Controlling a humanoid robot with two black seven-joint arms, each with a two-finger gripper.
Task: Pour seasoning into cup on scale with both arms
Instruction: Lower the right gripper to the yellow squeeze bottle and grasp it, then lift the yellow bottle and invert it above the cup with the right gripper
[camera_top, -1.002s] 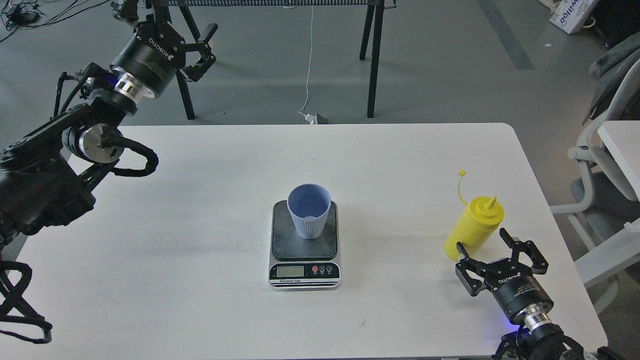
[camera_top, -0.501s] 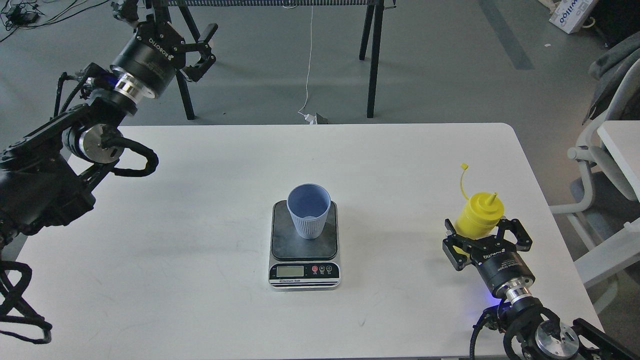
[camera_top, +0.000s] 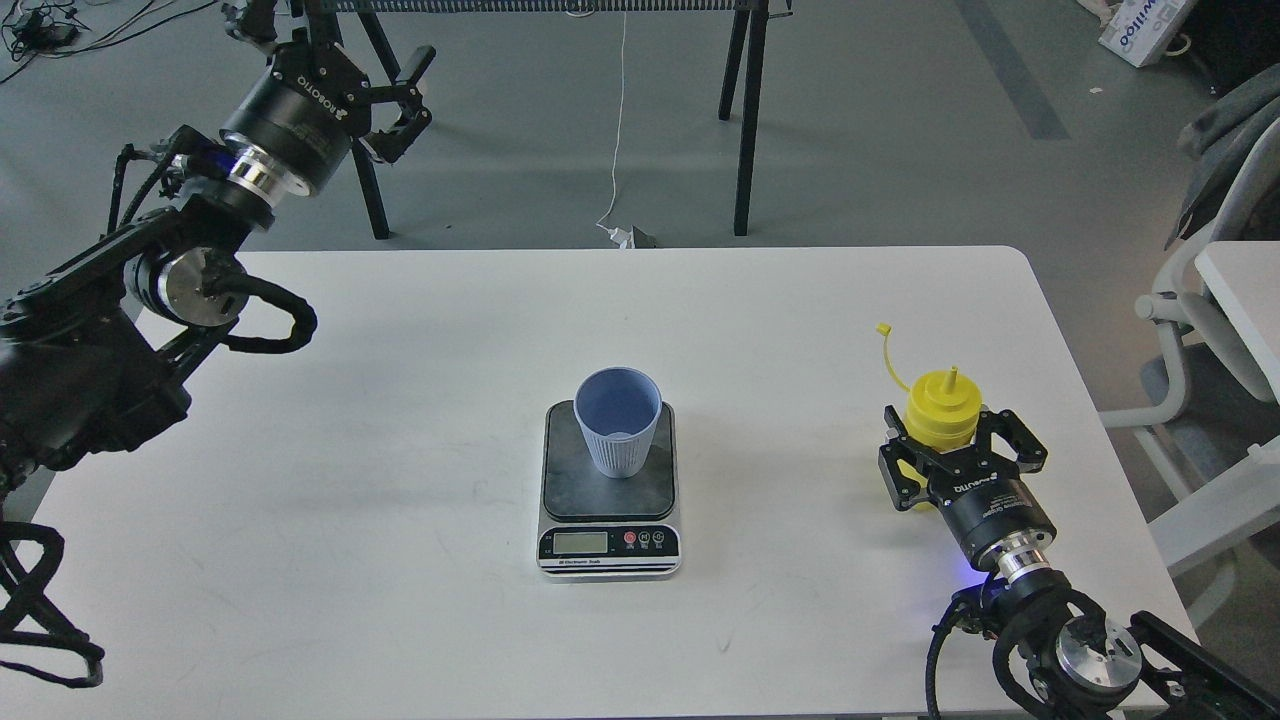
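Yellow plastic squeeze bottle (camera_top: 941, 412) stands upright near the white table's (camera_top: 400, 420) right edge, with the right gripper (camera_top: 962, 450) straddling it, fingers apart. Ribbed light blue cup (camera_top: 619, 422) sits on the small digital scale (camera_top: 609, 492). Left gripper (camera_top: 395, 95) hangs spread wide beyond the table.

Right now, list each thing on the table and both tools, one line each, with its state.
Yellow bottle: upright, cap off and dangling on its strap, between the right tool's fingers.
Blue cup: upright on the scale, looks empty.
Scale: flat on the table, display reading too small to tell.
Right tool: fingers on either side of the bottle; firm grip cannot be told.
Left tool: open, raised, holding nothing.
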